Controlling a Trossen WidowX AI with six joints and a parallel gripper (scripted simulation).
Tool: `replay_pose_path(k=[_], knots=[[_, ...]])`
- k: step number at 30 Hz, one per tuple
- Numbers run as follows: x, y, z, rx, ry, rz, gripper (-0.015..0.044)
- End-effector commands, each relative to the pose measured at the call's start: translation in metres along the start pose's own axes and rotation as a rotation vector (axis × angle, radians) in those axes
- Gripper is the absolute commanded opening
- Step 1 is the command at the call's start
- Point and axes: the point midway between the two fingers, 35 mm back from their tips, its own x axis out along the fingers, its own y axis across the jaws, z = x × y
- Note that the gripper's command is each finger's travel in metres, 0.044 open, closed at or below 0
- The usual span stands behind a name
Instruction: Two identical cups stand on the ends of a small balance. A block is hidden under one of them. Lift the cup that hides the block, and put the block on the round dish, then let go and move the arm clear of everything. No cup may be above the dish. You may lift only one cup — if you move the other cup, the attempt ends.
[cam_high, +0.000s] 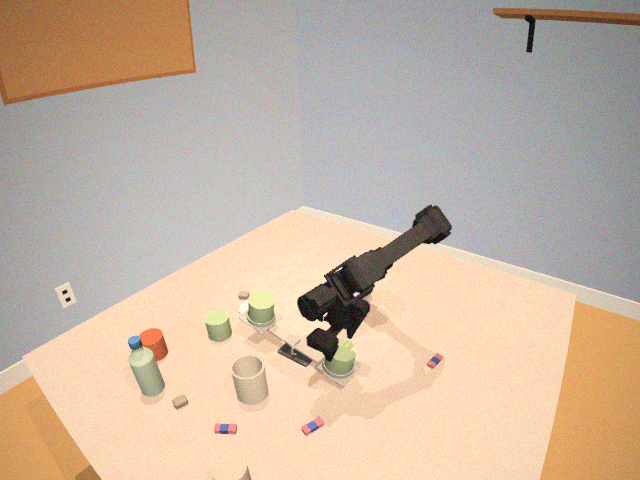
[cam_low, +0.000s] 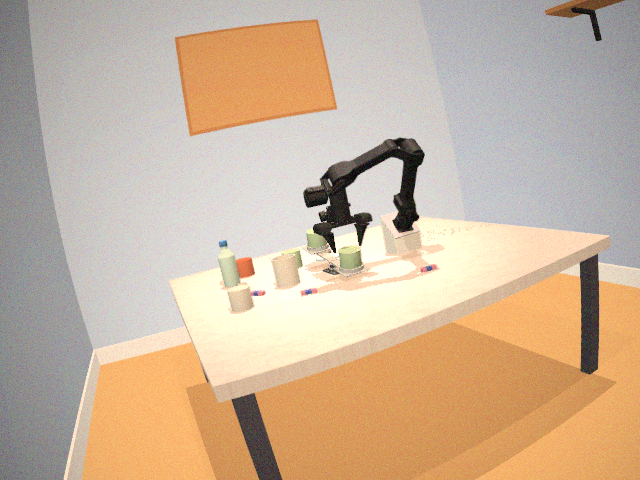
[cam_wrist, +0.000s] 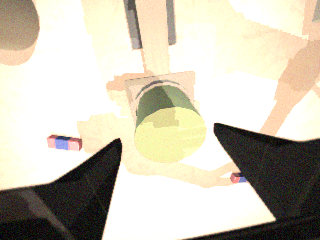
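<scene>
The balance (cam_high: 292, 351) (cam_wrist: 187, 81) is tilted, its near end lower. A green cup (cam_high: 340, 361) (cam_low: 350, 259) (cam_wrist: 162, 102) stands upside down on the lower pan. An identical green cup (cam_high: 261, 310) (cam_low: 314, 240) stands on the raised far pan. My gripper (cam_high: 341, 346) (cam_low: 347, 248) (cam_wrist: 167, 134) is open and empty, pointing down just above the lower cup, with a fingertip on either side in the wrist view. The white round dish (cam_high: 244, 308) lies behind the far cup, mostly hidden by it. No block shows; the cups hide what is under them.
Another green cup (cam_high: 218, 326) stands left of the far pan. A beige cup (cam_high: 250, 382) (cam_low: 285, 272), a green bottle (cam_high: 148, 373) (cam_low: 228, 268) and a red cup (cam_high: 155, 344) (cam_low: 245, 267) stand farther left. Several red-and-blue bars and small grey blocks lie around.
</scene>
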Motion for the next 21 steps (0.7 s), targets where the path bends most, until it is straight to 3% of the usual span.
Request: replay_pose_path(k=[1, 21], knots=[[0.008, -0.001, 0.0, 0.006, 0.004, -0.004, 0.044], [0.04, -0.002, -0.001, 0.006, 0.007, -0.003, 0.044]])
